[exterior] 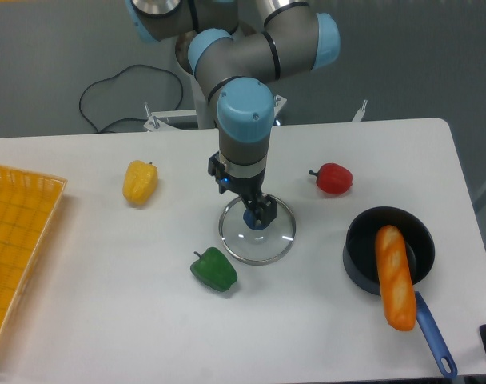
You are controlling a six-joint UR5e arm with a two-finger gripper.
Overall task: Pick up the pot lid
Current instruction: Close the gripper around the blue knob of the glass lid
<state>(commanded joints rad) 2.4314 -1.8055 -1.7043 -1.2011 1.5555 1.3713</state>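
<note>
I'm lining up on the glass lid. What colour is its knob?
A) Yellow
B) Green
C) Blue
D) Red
C: the knob in the middle of the lid shows blue, though the gripper hides part of it from the camera.

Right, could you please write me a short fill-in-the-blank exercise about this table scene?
The see-through lid has a knob coloured ____.
Besides the red pepper and the green one, the third pepper is ____.
The long orange object sticks out over the rim of a pan coloured ____.
The pincer is not shut but ____.

Missing words: blue; yellow; black; open.
</note>
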